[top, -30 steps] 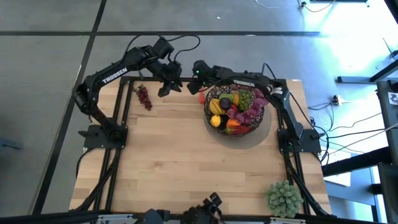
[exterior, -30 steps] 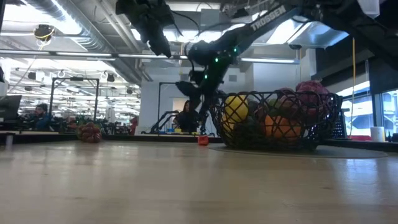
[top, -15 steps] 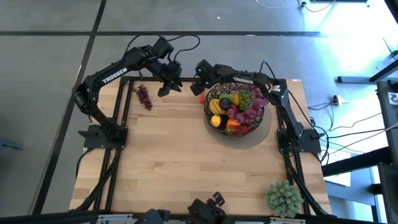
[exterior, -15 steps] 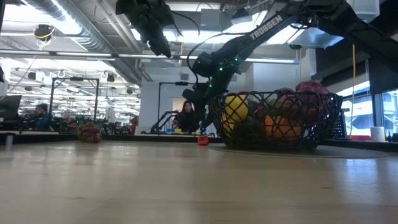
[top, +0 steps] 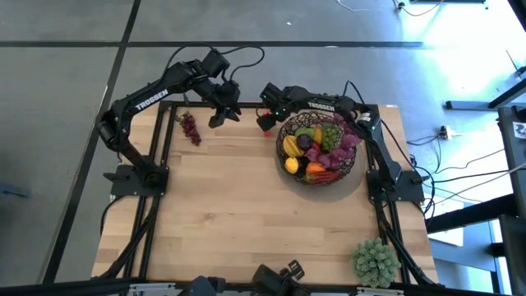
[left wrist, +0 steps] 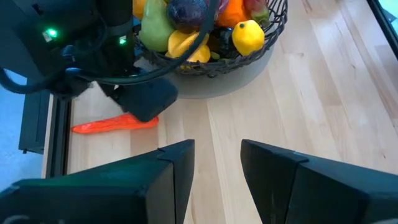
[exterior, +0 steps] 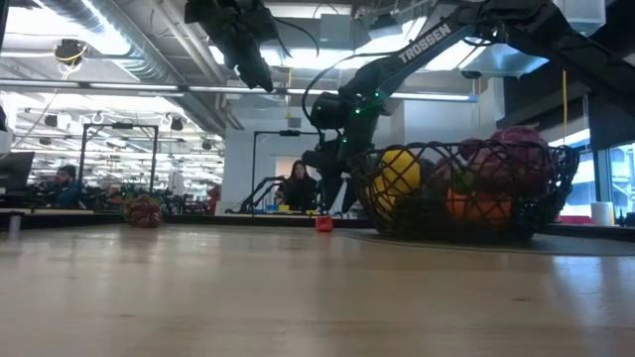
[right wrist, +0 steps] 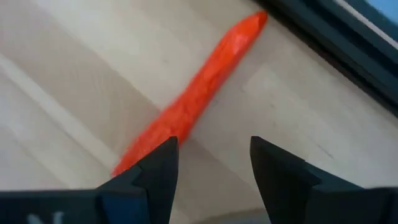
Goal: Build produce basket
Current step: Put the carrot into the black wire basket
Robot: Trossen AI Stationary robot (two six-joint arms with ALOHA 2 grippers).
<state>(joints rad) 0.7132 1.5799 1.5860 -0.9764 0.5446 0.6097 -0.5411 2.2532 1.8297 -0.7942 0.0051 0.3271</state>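
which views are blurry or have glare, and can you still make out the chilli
High view: strong window glare washes the floor at the top right; the table is evenly lit. Low view: the basket is backlit and dark, the near tabletop soft. Right wrist view: the red chilli is close and slightly soft, the right gripper blurred. Left wrist view: the chilli is sharp.

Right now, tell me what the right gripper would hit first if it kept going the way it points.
Most likely the red chilli lying on the table: the open right gripper points down at it.
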